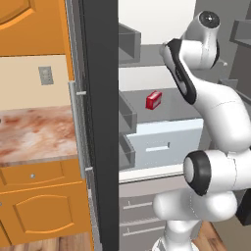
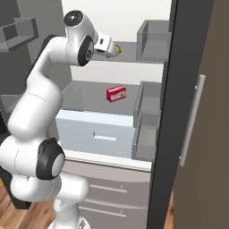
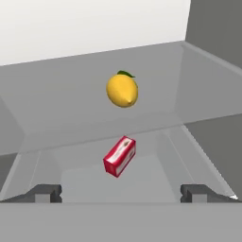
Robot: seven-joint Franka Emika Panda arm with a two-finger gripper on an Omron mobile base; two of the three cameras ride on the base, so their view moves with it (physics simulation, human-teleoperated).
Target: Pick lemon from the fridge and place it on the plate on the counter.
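Light is even and soft throughout, with no single source to pick out. The fridge (image 2: 116, 62) interior reads bright at its white back wall, while its door (image 1: 100, 122) stays flat dark grey. The arm (image 1: 215, 112) carries gentle shading and faint highlights (no hard glare). The lemon (image 3: 122, 90) and red box (image 3: 119, 156) look sharp. Shadows are weak and diffuse. Edges show slight softness, no visible bending.

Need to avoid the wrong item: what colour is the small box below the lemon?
Red, with a white edge: the small box, clearest in the hand view.
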